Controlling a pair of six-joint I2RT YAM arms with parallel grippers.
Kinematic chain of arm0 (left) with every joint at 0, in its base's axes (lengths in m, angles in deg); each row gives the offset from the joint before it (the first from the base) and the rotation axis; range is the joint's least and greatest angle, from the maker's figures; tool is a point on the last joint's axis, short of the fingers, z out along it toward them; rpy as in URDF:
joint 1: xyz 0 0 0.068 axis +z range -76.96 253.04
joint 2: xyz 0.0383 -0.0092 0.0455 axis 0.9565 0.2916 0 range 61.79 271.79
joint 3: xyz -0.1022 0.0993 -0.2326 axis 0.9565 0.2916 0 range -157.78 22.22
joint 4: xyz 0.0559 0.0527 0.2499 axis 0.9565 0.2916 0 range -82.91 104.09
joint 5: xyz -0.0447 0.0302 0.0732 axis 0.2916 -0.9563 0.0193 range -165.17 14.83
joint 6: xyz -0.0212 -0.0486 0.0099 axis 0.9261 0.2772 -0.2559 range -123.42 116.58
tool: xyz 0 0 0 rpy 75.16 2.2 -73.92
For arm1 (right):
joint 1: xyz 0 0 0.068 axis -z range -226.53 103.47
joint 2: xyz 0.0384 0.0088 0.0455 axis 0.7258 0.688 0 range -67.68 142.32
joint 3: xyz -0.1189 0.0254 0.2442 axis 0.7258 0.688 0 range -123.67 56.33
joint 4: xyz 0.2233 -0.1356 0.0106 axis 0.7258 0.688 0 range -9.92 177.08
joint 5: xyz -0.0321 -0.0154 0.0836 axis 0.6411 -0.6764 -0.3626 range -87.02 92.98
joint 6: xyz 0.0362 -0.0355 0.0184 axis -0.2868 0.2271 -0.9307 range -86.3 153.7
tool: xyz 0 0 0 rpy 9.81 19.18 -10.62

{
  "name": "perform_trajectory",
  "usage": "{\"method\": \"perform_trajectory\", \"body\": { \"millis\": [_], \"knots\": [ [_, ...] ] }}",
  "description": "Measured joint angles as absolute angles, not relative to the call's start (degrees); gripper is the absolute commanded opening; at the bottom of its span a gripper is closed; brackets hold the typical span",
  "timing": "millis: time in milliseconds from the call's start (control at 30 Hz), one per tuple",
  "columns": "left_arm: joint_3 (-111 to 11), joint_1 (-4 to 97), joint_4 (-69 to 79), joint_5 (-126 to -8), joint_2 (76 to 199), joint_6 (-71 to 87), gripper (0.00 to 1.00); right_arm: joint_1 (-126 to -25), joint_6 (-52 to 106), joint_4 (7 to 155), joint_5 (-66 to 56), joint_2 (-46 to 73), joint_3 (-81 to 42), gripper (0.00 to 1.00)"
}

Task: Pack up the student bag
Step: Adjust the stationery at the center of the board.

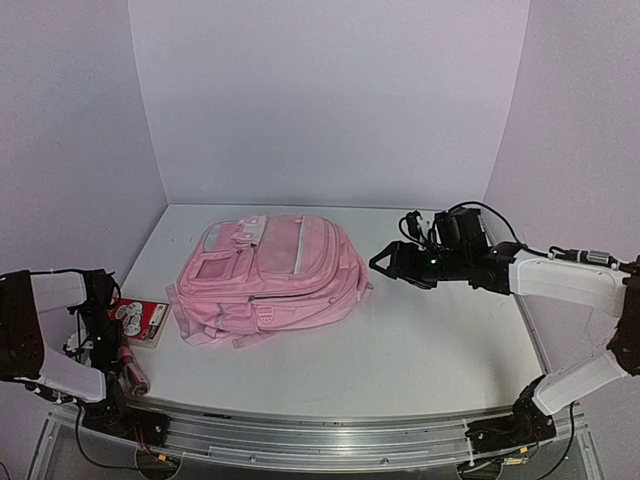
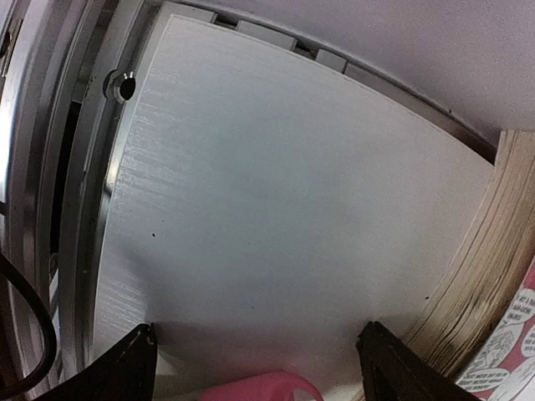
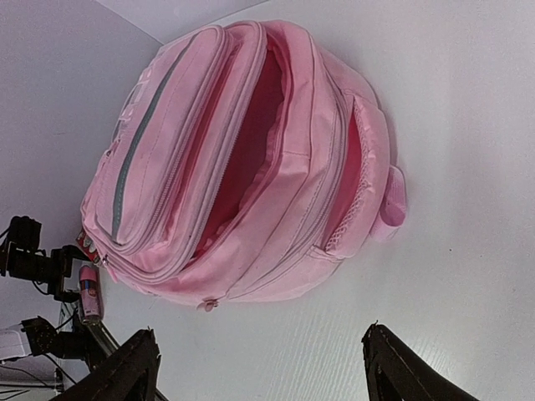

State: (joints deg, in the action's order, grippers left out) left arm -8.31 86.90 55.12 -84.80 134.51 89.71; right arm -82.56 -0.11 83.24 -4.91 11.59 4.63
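The student bag (image 1: pixel 270 275), a large light-pink backpack, lies flat in the middle of the table. In the right wrist view the student bag (image 3: pixel 251 159) has its main compartment unzipped, showing a darker pink lining. My right gripper (image 1: pixel 385 262) hovers just right of the bag, pointing at it. It is open and empty (image 3: pixel 263 372). My left gripper (image 1: pixel 122 358) is low at the near left table edge, over a small pink bottle (image 1: pixel 134 378). Its jaws stand wide apart (image 2: pixel 259 368), with the bottle's pink end (image 2: pixel 251 388) between them, touching neither finger.
A comic book (image 1: pixel 143 320) with a red cover lies left of the bag, close to the left gripper; its page edges (image 2: pixel 489 276) show at the right of the left wrist view. The metal rail (image 1: pixel 320 430) runs along the near edge. White walls enclose the table.
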Motion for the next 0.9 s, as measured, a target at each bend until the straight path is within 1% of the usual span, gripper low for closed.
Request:
{"method": "perform_trajectory", "body": {
  "millis": [100, 133, 200, 233, 333, 467, 533, 767, 900],
  "knots": [
    [-7.5, 84.5, 54.7, -84.8, 132.8, 90.5, 0.72, -82.5, 0.1, 83.7, -4.2, 11.6, 4.6, 0.81],
    [-7.2, 83.0, 54.9, -84.8, 132.1, 90.8, 0.71, -82.5, 0.1, 83.8, -4.1, 11.7, 4.5, 0.81],
    [-6.2, 79.8, 55.1, -84.4, 130.2, 91.4, 0.65, -82.5, -0.1, 84.0, -3.9, 12.1, 4.3, 0.81],
    [-5.7, 78.1, 55.1, -84.1, 129.2, 91.5, 0.64, -82.5, -0.2, 84.0, -3.9, 12.3, 4.2, 0.81],
    [-4.6, 74.7, 55.2, -83.6, 127.1, 91.4, 0.66, -82.6, -0.8, 84.0, -3.9, 13.2, 4.0, 0.81],
    [-4.9, 70.3, 55.1, -83.3, 127.9, 90.9, 0.68, -82.6, -1.7, 84.1, -4.0, 14.2, 4.0, 0.81],
    [-5.8, 67.6, 55.2, -83.3, 129.8, 90.5, 0.7, -82.5, -2.3, 84.1, -4.2, 14.4, 4.0, 0.81],
    [-13.6, 56.4, 53.1, -82.4, 140.7, 90.1, 0.71, -82.6, -3.6, 84.0, -5.6, 14.5, 4.0, 0.8],
    [-17.1, 49.4, 51.5, -81.1, 144.9, 89.4, 0.74, -82.6, -4.0, 83.7, -5.7, 14.5, 4.9, 0.8]
  ]
}}
